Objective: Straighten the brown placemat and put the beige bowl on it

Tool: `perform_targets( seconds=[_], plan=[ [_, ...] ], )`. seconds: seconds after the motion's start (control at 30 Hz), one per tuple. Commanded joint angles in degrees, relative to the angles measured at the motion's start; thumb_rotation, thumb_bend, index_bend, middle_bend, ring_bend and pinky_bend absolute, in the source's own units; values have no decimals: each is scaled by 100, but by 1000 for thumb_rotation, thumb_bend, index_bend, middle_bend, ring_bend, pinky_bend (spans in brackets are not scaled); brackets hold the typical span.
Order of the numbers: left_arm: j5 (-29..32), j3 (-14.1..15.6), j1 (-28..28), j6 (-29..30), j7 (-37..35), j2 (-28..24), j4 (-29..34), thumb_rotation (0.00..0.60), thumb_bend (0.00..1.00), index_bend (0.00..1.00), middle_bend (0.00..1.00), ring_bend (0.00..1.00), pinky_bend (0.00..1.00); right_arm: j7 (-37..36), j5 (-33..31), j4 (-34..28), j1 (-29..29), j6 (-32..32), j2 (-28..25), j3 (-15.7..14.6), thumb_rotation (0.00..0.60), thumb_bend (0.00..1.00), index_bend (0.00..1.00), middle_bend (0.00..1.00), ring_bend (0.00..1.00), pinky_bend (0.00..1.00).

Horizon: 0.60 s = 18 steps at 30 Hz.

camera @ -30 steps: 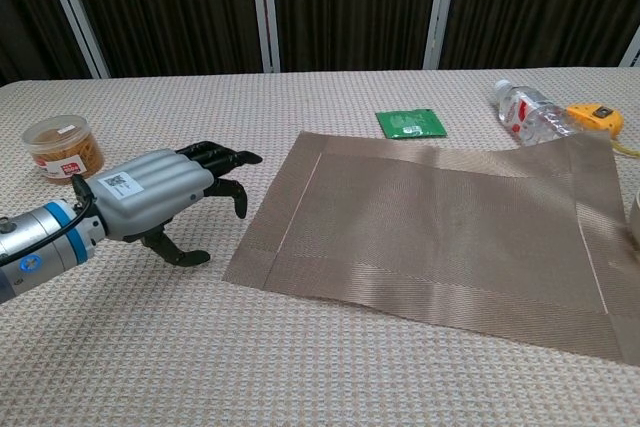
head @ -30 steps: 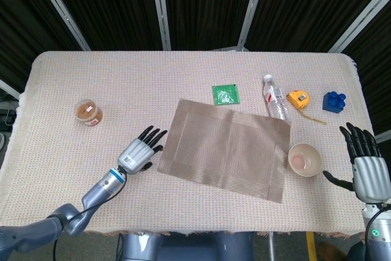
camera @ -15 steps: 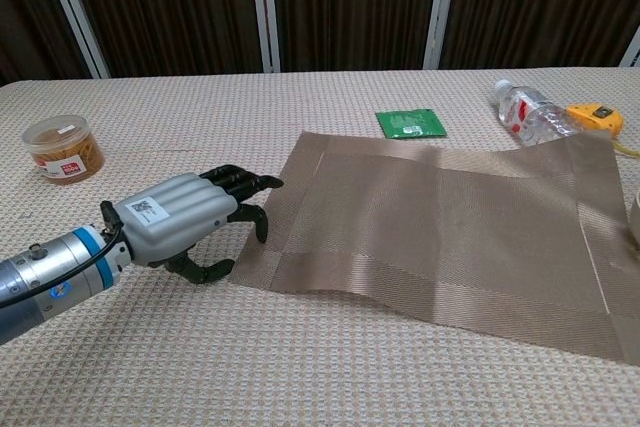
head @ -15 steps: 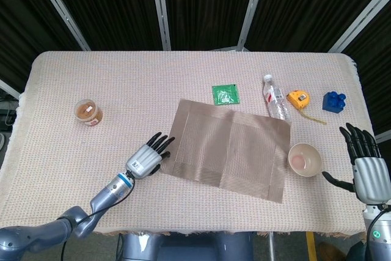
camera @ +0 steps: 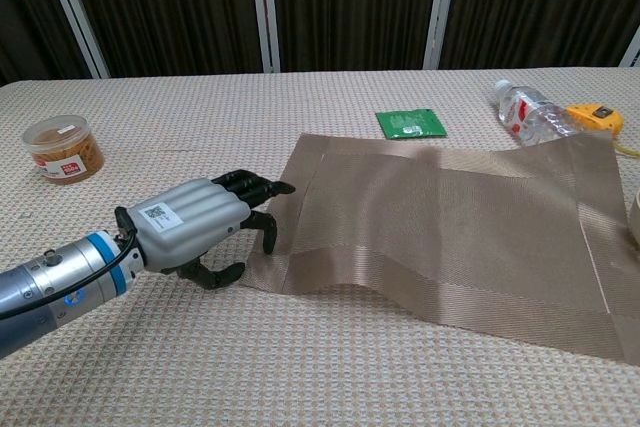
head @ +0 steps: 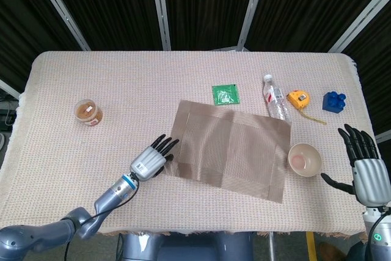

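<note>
The brown placemat (head: 229, 150) lies skewed in the middle of the table, its right end lower in the head view. A raised fold runs across its near left part (camera: 350, 269). My left hand (head: 153, 158) lies palm down at the mat's left edge, and its fingertips (camera: 268, 187) rest on that edge while the thumb sits beside the near corner. The beige bowl (head: 304, 159) stands upright on the tablecloth just off the mat's right edge. My right hand (head: 365, 169) hovers to the right of the bowl with fingers spread, apart from it and holding nothing.
Behind the mat lie a green packet (head: 225, 95), a clear bottle (head: 276, 99) on its side touching the mat's far right corner, a yellow tape measure (head: 298, 99) and a blue block (head: 333, 101). A snack jar (head: 88, 112) stands at the left.
My left hand has slid right onto the mat's left edge. That edge has shifted right and the mat has buckled into a fold. The right hand has barely moved.
</note>
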State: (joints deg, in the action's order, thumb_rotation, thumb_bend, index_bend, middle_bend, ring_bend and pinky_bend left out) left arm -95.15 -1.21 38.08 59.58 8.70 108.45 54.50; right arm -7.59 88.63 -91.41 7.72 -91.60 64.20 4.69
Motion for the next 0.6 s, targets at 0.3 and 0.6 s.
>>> perform_targets(
  seconds=[0.3, 0.6],
  plan=[
    [77, -21, 45, 51, 135, 150, -29, 600, 450, 537, 0, 0, 0, -76, 105, -69, -47, -54, -63, 6, 600, 0, 0, 0, 0, 0],
    [123, -20, 100, 64, 213, 252, -8, 600, 574, 596, 0, 0, 0, -126, 198, -114, -90, -118, -103, 14, 600, 0, 0, 0, 0, 0]
  ],
)
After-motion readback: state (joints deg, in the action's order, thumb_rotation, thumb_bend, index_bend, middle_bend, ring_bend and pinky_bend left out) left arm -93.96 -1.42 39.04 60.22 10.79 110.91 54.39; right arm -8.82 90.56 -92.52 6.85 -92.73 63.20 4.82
